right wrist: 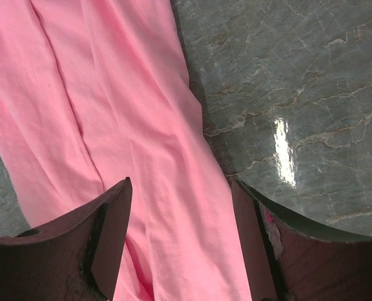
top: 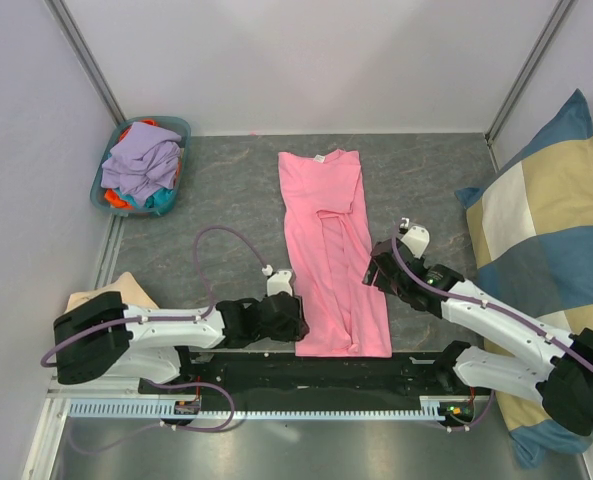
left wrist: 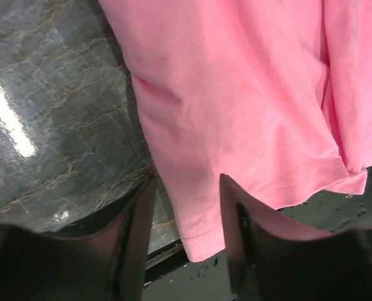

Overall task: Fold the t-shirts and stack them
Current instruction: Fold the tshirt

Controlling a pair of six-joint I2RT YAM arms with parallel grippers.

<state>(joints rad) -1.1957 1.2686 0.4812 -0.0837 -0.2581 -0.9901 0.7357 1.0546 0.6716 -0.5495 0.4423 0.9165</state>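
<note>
A bright pink t-shirt [top: 331,260] lies on the grey table, folded lengthwise into a long strip with its white neck label at the far end. My left gripper [top: 296,322] is open at the shirt's near left corner. In the left wrist view [left wrist: 186,216] the hem corner [left wrist: 201,232] lies between the two fingers. My right gripper [top: 374,272] is open at the shirt's right edge. In the right wrist view [right wrist: 180,216] its fingers straddle the pink cloth [right wrist: 142,144] just above it. Lavender, teal and orange t-shirts [top: 144,165] are piled at the far left.
The loose shirts sit in a teal basket [top: 181,130] at the far left corner. A large blue-and-cream checked cushion [top: 546,260] leans along the right side. A beige cloth [top: 126,288] lies by the left arm. A black rail [top: 326,372] runs along the near edge.
</note>
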